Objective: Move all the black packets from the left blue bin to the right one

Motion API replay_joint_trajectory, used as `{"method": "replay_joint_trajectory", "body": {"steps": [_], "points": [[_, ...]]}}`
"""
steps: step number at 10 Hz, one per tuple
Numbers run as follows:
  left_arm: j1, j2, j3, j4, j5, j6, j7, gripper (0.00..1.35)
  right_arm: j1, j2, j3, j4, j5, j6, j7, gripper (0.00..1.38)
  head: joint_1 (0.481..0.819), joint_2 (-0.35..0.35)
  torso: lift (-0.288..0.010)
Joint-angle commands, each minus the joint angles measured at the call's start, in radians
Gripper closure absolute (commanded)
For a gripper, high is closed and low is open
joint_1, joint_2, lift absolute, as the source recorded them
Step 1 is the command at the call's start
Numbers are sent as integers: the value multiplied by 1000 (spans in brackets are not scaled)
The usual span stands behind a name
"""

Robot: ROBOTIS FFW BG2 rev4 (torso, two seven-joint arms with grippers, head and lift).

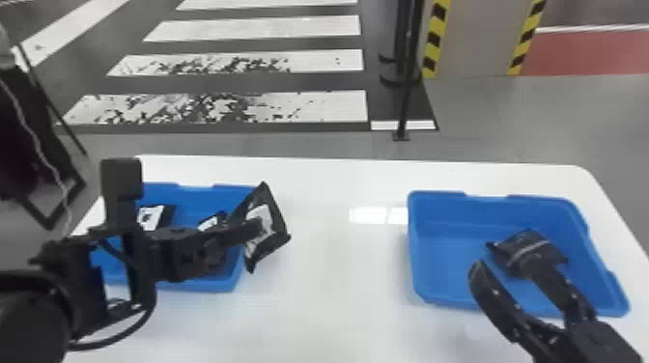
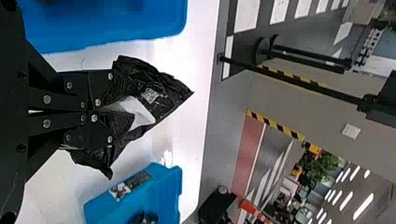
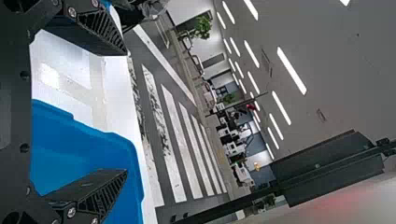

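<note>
Rounded black arm [image 1: 34,321], left tool [image 1: 255,228] clamped on crinkled packet [image 2: 169,93] — right tool [image 1: 500,262] spread over smooth blue bin [image 1: 444,231]

Black left arm in from head view's left edge; its flat-fingered gripper [image 1: 260,226] clamped, pointing right. Black right gripper [image 1: 500,264], lower right, fingers spread wide.

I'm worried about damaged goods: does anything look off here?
The black packet held in the left gripper looks creased and buckled where it is pinched, perhaps only from the squeeze; I can make out no tear. Nothing looks spilled, and the left blue bin and right blue bin stand upright.
</note>
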Motion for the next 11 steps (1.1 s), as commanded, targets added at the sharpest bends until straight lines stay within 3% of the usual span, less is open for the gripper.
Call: {"method": "replay_joint_trajectory", "body": {"steps": [1, 6, 11], "points": [[-6, 0, -61, -2, 40, -20, -5, 1202, -24, -3, 8, -1, -6, 24, 20, 134, 695, 54, -150], [-46, 6, -228, 0, 106, -18, -33, 1202, -144, -29, 54, 24, -26, 83, 60, 134, 695, -56, -150], [-107, 9, -360, 39, 126, -13, -56, 1202, -250, -91, 157, 44, -88, 150, 60, 134, 695, -93, -150]]}}
